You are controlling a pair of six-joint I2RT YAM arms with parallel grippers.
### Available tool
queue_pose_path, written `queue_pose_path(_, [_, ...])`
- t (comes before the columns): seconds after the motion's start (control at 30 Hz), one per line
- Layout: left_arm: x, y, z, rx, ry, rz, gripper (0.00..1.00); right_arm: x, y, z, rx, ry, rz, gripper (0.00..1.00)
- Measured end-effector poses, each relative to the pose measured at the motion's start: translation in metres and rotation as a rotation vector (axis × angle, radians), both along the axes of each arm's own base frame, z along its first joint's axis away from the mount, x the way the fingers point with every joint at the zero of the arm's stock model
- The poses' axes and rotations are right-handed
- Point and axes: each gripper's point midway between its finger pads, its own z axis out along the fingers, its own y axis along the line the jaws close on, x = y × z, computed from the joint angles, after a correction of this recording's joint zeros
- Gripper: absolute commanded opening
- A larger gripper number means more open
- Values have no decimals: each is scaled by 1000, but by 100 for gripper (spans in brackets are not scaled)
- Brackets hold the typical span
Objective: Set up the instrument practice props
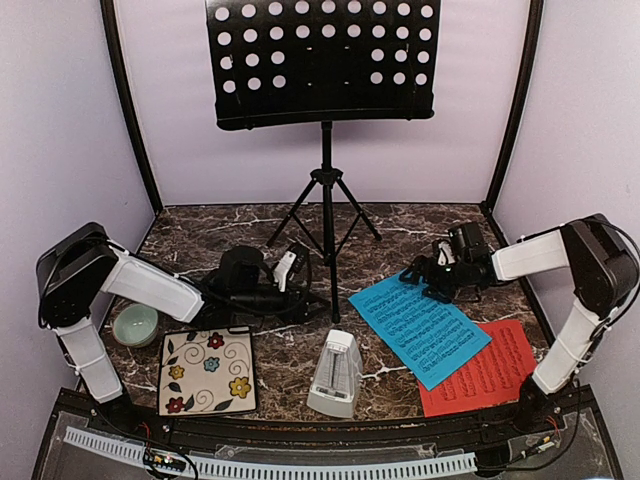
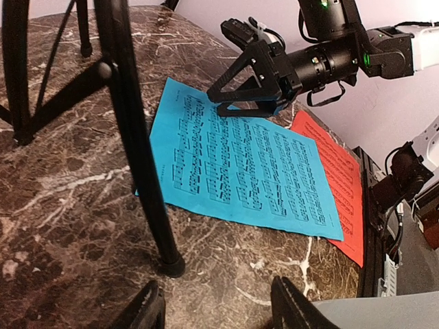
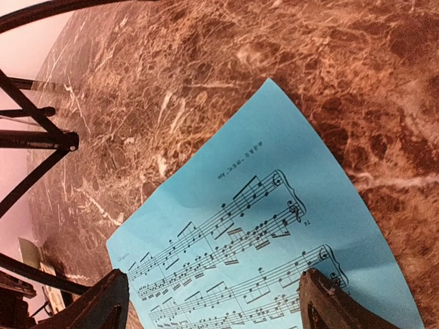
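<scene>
The black music stand (image 1: 325,60) with its perforated desk stands on its tripod at the back centre. The blue sheet (image 1: 420,325) lies flat at the right and overlaps the red sheet (image 1: 490,372). The white metronome (image 1: 337,375) stands near the front centre. My left gripper (image 1: 305,298) is open and empty, low beside the stand's front leg (image 2: 137,137); its fingers (image 2: 147,312) frame bare table. My right gripper (image 1: 415,277) is open just above the blue sheet's far corner (image 3: 274,226). It also shows in the left wrist view (image 2: 218,101).
A pale green bowl (image 1: 135,323) and a square flower-patterned tile (image 1: 207,372) sit at the front left. The tripod legs (image 3: 34,140) spread over the table's middle. Pale walls enclose three sides of the dark marble table (image 1: 200,235).
</scene>
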Motion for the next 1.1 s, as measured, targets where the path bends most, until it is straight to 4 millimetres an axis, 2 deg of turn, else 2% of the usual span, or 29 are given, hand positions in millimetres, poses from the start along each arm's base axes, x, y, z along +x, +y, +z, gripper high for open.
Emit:
queue_pose_path(0.1, [-11, -9, -7, -1, 20, -24, 54, -8, -1, 4, -8, 17, 4, 86])
queue_pose_path(0.3, [-23, -19, -22, 18, 51, -53, 54, -12, -39, 31, -94, -35, -62, 86])
queue_pose_path(0.37, [-25, -22, -27, 25, 58, -59, 54, -12, -56, 25, -130, -23, -94, 86])
queue_pose_path(0.43, [-24, -25, -29, 29, 60, -61, 54, -16, -70, 10, -168, 21, -115, 85])
queue_pose_path(0.53, [-24, -30, -31, 31, 59, -68, 54, -21, -82, -11, -207, 79, -123, 84])
queue_pose_path(0.8, [-22, -45, -36, 37, 71, -101, 52, -2, -68, -10, -166, 6, -90, 77])
queue_pose_path(0.9, [-19, -52, -42, 50, 82, -109, 52, 0, -56, -10, -146, -11, -62, 72])
queue_pose_path(1.1, [-22, -63, -57, 88, 107, -128, 52, -1, -35, -10, -85, -20, -15, 69])
